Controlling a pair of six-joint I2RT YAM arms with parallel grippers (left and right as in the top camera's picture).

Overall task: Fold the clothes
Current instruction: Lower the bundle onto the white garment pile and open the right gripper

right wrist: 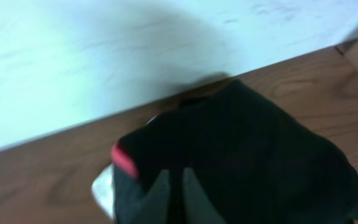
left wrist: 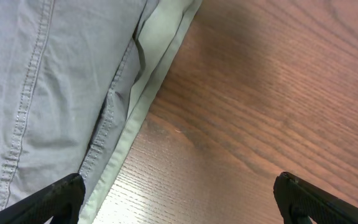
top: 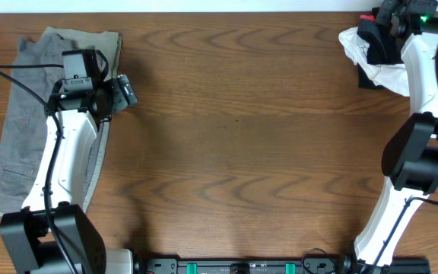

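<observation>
Slippage risk: right fingers (right wrist: 156, 196) are clamping a thin bunch of leggings (right wrist: 260, 143); left fingers (left wrist: 55, 196) are gaping empty.

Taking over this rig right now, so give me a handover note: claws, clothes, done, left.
Left claw: open, empty, by the edge of the grey cotton garment, lying flat in layers at the left.
Right claw: shut on the black stretchy leggings with a red band, at the far right corner, beside a crumpled white cloth.
Done: grey garment looks folded.
Left: leggings bunched, not yet folded.
</observation>
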